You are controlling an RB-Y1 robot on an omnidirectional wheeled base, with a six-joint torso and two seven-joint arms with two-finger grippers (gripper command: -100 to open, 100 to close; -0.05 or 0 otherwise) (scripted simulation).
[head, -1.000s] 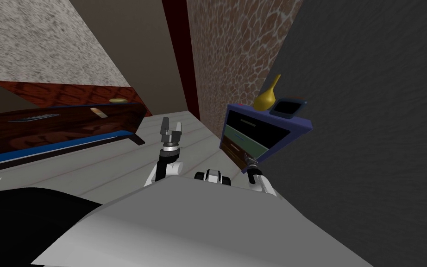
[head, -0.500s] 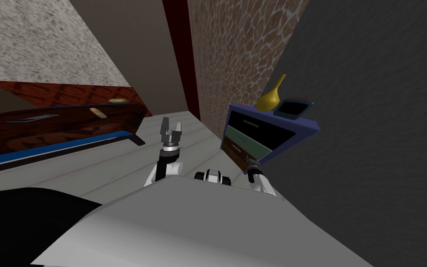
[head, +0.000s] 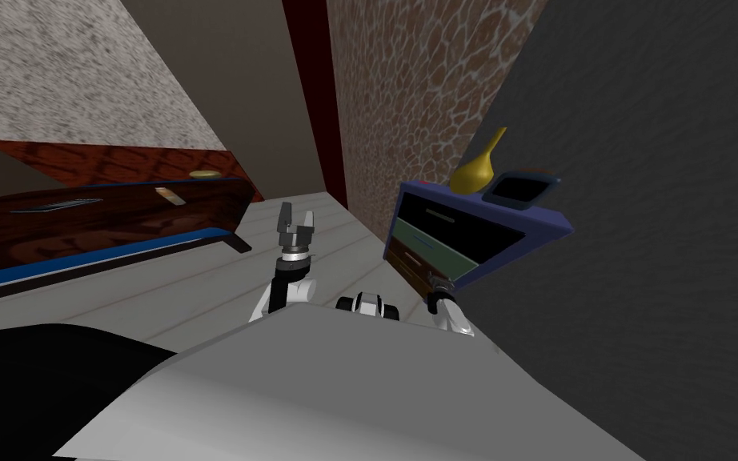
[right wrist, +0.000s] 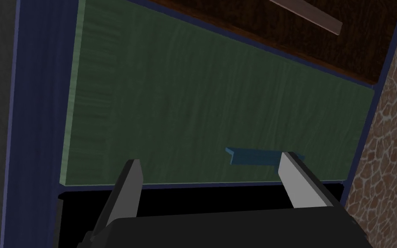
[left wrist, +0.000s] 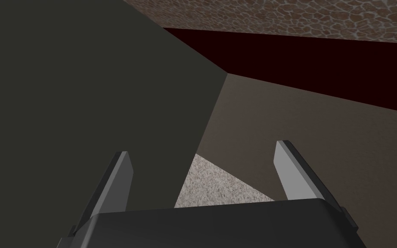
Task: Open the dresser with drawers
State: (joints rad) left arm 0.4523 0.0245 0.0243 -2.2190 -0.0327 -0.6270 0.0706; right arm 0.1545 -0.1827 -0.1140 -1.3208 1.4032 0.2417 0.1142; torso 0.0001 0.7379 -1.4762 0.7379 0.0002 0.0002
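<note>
A robot's right gripper (right wrist: 210, 160), fingers spread and holding nothing, faces the green drawer (right wrist: 202, 107) of a blue-framed dresser (head: 551, 226). The dresser stands against a dark wall (head: 663, 240) on the robot's right, with a yellow vase (head: 478, 166) and a dark tray (head: 523, 189) on top. One fingertip only overlaps, in the wrist view, the drawer's short blue handle (right wrist: 253, 156), the likely place to take hold, though the handle is not yet between the fingers. The drawer looks rigid and should slide straight out, but so slim a bar may slip from thin blades. A brown drawer (right wrist: 258, 34) adjoins it. The left gripper (head: 295, 218) hangs open above the floor (head: 199, 280). No writing is readable.
</note>
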